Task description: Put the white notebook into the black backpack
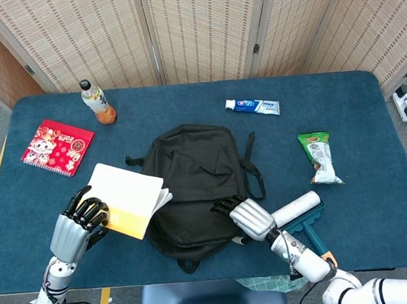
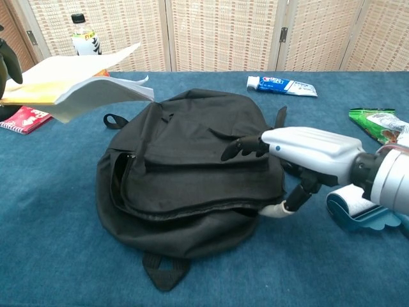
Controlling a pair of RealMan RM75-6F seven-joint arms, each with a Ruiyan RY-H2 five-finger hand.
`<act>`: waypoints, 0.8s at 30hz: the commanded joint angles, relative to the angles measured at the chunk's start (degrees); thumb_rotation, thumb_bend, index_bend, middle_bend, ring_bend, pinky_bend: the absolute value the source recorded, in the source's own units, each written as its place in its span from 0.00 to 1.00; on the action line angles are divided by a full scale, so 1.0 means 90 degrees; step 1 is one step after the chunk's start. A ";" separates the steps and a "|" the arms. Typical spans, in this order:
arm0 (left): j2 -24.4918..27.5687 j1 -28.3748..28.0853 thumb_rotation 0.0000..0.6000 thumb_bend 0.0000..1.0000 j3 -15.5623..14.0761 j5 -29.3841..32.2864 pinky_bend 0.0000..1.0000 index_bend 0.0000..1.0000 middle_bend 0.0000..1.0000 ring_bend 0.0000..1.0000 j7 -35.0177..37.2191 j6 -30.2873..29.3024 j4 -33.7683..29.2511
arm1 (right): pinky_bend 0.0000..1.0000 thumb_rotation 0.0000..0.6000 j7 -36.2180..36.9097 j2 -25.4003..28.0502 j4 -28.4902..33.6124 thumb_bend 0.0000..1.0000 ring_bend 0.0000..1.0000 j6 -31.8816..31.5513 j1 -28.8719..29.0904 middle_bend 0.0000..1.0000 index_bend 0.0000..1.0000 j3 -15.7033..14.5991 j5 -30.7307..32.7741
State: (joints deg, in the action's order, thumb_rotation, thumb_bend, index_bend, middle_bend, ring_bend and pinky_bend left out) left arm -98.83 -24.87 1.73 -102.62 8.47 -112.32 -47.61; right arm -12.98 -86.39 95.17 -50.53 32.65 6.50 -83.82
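Observation:
The black backpack (image 1: 191,177) (image 2: 192,160) lies flat mid-table, with its zip gaping on the left side in the chest view. My left hand (image 1: 77,224) (image 2: 6,59) grips the white notebook (image 1: 127,197) (image 2: 70,82) by its near corner. The notebook hangs above the table just left of the pack, pages sagging open. My right hand (image 1: 242,216) (image 2: 300,152) lies on the pack's front right part. Its fingers (image 2: 243,147) are stretched flat over the top flap and its thumb touches the flap's lower edge, holding nothing.
A lint roller (image 1: 298,211) (image 2: 364,199) lies right of the pack, beside my right forearm. A green snack packet (image 1: 318,158) (image 2: 378,124), a toothpaste tube (image 1: 252,106) (image 2: 282,85), a bottle (image 1: 97,102) (image 2: 85,36) and a red booklet (image 1: 57,146) (image 2: 22,120) lie around it.

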 commanded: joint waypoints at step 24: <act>0.0053 0.0104 1.00 0.49 0.0041 -0.0006 0.27 0.74 0.59 0.47 0.0105 0.0048 0.0024 | 0.21 1.00 -0.0818 -0.0857 -0.0377 0.60 0.27 0.0084 0.0786 0.33 0.61 0.0282 0.1138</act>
State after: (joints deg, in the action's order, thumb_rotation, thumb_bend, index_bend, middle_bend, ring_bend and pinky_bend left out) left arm -98.38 -24.03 2.09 -102.76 9.25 -111.92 -47.50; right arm -19.93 -93.59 92.13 -49.39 39.40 8.69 -74.15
